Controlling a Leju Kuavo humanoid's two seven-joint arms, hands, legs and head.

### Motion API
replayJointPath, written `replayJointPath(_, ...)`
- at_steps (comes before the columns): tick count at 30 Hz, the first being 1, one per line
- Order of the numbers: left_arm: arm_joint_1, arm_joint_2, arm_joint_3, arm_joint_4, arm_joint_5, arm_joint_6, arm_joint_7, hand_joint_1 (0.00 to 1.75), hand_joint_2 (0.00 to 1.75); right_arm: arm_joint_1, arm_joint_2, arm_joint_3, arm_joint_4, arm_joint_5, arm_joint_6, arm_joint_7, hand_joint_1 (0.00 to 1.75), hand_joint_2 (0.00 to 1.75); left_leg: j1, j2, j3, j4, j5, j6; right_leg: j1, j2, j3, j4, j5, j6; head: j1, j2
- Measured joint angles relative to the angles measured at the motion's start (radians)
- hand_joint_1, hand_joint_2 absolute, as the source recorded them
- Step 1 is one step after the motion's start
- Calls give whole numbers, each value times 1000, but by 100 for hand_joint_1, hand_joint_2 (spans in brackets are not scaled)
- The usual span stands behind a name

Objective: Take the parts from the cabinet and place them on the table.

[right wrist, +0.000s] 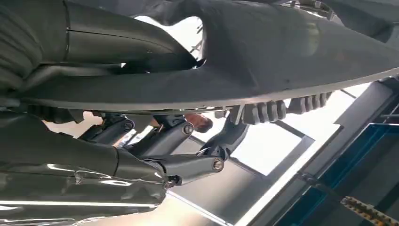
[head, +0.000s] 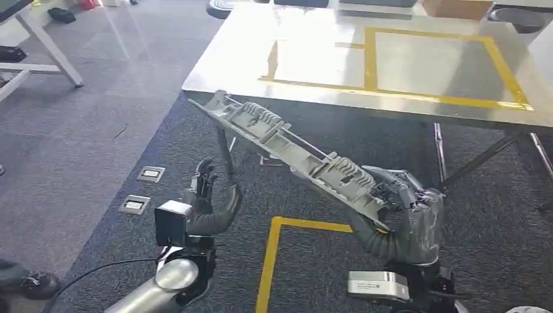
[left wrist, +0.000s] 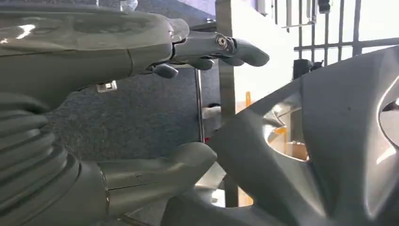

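Observation:
A long grey ribbed plastic part (head: 287, 147) slants from lower right up to the near left corner of the table (head: 326, 62). My right hand (head: 404, 195) grips its lower end, fingers wrapped round the edge; in the right wrist view the part (right wrist: 282, 61) runs across above the fingers (right wrist: 188, 165). My left hand (head: 209, 195) is raised below the table's corner, fingers apart and upright, holding nothing. In the left wrist view the left hand (left wrist: 141, 52) has its fingers spread, and the part's smooth grey surface (left wrist: 329, 155) lies close beside it, apart from the fingers.
The metal table carries yellow tape rectangles (head: 430, 65) and stands on thin legs (head: 225, 150). Yellow tape (head: 274, 254) marks the dark carpet below me. Two floor sockets (head: 143, 189) lie at left. A white desk frame (head: 45, 52) stands at far left.

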Motion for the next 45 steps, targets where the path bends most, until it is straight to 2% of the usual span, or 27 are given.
replayJointPath(7,0,0,0,0,0,2,0,0,175,0,0,0,0,-5,0,-4,175,175,1,0,7,-11,4,-4,4,1,-1,2,-1,3,-8,0)
replayJointPath(15,0,0,0,0,0,6,-6,0,175,0,0,0,0,-19,0,-18,175,175,2,0,13,-19,6,-6,5,1,0,4,-3,-1,-18,0)
replayJointPath(27,0,0,0,0,-6,-8,-17,0,175,14,0,-6,0,-18,0,-35,175,175,2,0,13,-20,6,-6,5,1,-1,4,-5,-3,-22,0)
replayJointPath(28,0,0,0,0,-6,-9,-18,0,175,15,0,-8,0,-18,0,-34,175,175,-4,0,11,-10,2,-2,2,1,0,-2,-3,0,-22,0)
replayJointPath(31,-1,0,0,2,-6,-11,-21,0,175,17,0,-10,0,-16,0,-30,175,175,-6,-1,12,-10,-3,6,0,2,4,-6,-2,4,-32,0)
replayJointPath(32,-1,0,0,2,-7,-12,-22,0,175,17,0,-10,-2,-16,0,-29,175,175,-6,-1,14,-16,-1,9,0,1,8,-14,0,9,-35,0)
replayJointPath(33,-1,-2,0,1,-7,-12,-23,0,175,17,0,-11,-5,-16,0,-27,175,175,4,1,27,-39,7,19,-1,0,12,-15,-6,11,-38,0)
replayJointPath(34,-1,-3,0,2,-8,-13,-25,0,175,17,0,-11,-5,-16,0,-26,175,175,5,3,38,-51,7,22,0,1,2,18,-25,5,-27,0)
replayJointPath(35,-5,-4,0,2,-8,-13,-26,0,175,17,0,-13,-5,-15,0,-27,175,175,5,4,42,-53,7,26,1,2,-36,96,-64,1,-18,0)
replayJointPath(37,-4,-5,0,2,-7,-15,-26,0,175,18,0,-16,-5,-15,0,-26,175,175,1,4,47,-52,1,31,8,6,-138,281,-131,-1,-6,0)
replayJointPath(38,-3,-5,0,3,-7,-15,-26,0,175,20,0,-16,-5,-13,0,-22,175,175,0,4,49,-52,-1,31,10,6,-178,342,-141,-1,-6,0)
replayJointPath(39,-2,-5,0,3,-7,-15,-26,0,175,25,0,-17,-5,-11,0,-20,175,175,-1,1,54,-52,-5,29,11,6,-197,352,-121,-2,-5,0)
replayJointPath(40,-2,-5,0,3,-8,-15,-26,0,175,28,0,-16,-5,-8,0,-21,175,175,0,-1,61,-51,-10,25,10,5,-188,310,-76,-4,-3,0)
replayJointPath(42,-3,-5,0,3,-8,-16,-26,0,175,27,0,-17,-5,-3,0,-24,175,175,4,-7,75,-43,-25,12,7,5,-124,131,45,-5,5,0)
replayJointPath(43,-3,-6,0,3,-8,-17,-26,0,175,27,0,-18,-5,-2,0,-27,175,175,4,-8,75,-37,-34,3,4,6,-105,72,64,-4,12,0)
replayJointPath(44,-5,-5,0,3,-7,-17,-26,0,175,27,0,-18,-6,-2,0,-28,175,175,-7,-11,72,-26,-39,-6,14,10,-93,57,47,-8,18,0)
replayJointPath(45,-5,-5,0,3,-7,-18,-26,0,175,28,1,-18,-7,-2,0,-30,175,175,-6,-13,67,-27,-35,-11,14,13,-93,67,46,-20,13,0)
